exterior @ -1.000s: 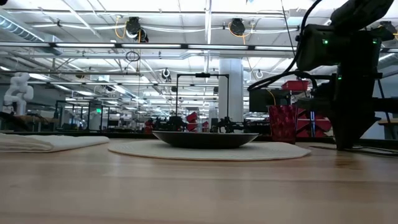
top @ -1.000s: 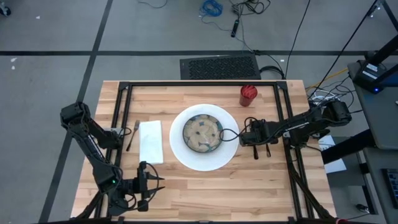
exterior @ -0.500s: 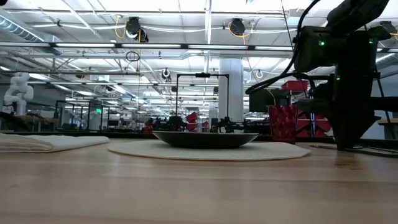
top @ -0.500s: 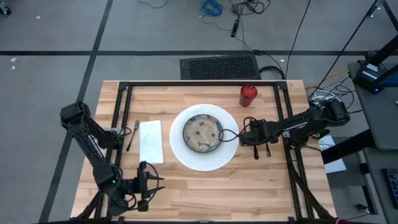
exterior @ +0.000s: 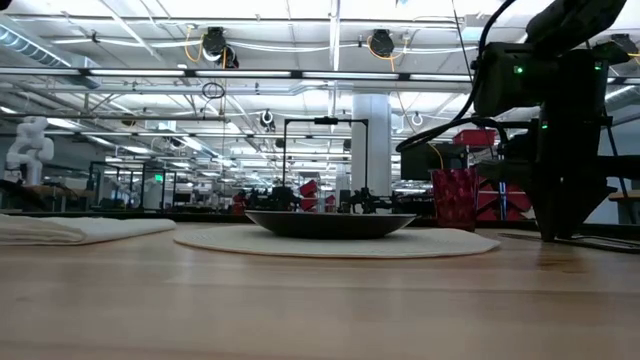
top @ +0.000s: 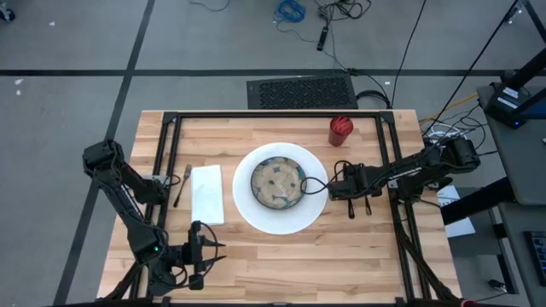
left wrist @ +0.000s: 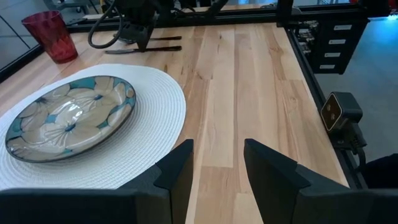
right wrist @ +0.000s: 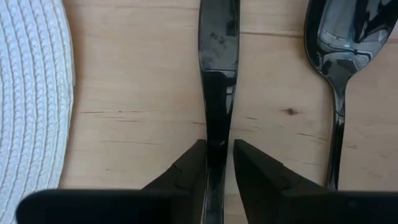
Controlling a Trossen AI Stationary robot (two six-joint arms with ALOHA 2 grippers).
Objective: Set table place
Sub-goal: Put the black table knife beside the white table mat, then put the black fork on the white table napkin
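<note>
Releasing a dark knife [right wrist: 217, 68] laid on the desk [top: 281, 256] between placemat [right wrist: 31, 93] and spoon [right wrist: 339, 74], the right tool [right wrist: 219, 165] stands narrowly parted astride its handle, so next comes a straight lift clear; the left tool [left wrist: 217, 162] waits half open.

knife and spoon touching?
Apart. The right wrist view shows bare wood between the knife and the spoon along their whole visible length, lying side by side on the table.
</note>
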